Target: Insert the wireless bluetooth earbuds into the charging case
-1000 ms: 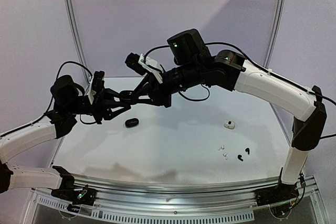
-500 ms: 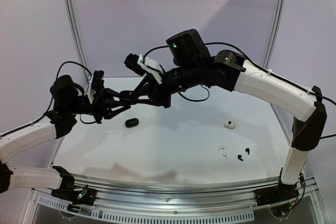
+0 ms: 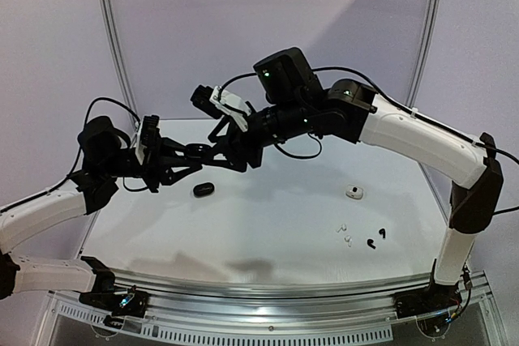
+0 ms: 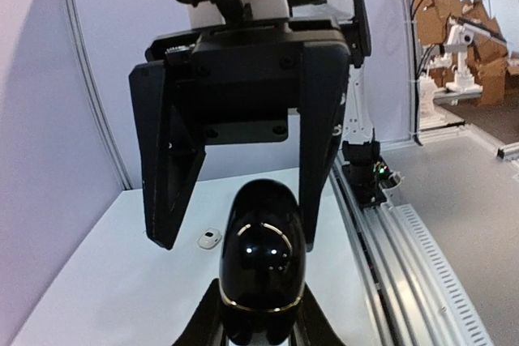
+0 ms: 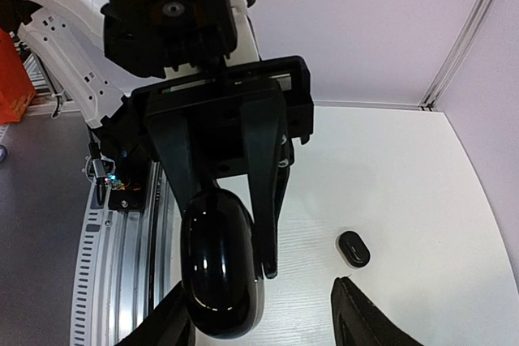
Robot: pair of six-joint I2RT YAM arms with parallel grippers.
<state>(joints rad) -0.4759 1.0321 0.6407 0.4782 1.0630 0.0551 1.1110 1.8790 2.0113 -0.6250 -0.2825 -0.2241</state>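
Note:
A glossy black charging case (image 4: 261, 253) is held above the table, with my left gripper (image 4: 261, 318) shut on its lower end. My right gripper (image 5: 263, 322) faces it from the other side and stands open. Its two fingers (image 4: 170, 168) straddle the case without pinching it. In the top view the case (image 3: 195, 151) hangs over the back left of the table, between both grippers. The earbuds lie at the front right: two white ones (image 3: 345, 234) and two black ones (image 3: 376, 239).
A second black case (image 3: 203, 189) lies shut on the table, just below the grippers and also in the right wrist view (image 5: 353, 249). A small white case (image 3: 353, 192) sits right of centre. Metal rails (image 3: 268, 297) run along the near edge.
My right gripper's jaws have spread apart and let go of the black case. The left gripper stays shut on it. Both arms shifted only slightly.

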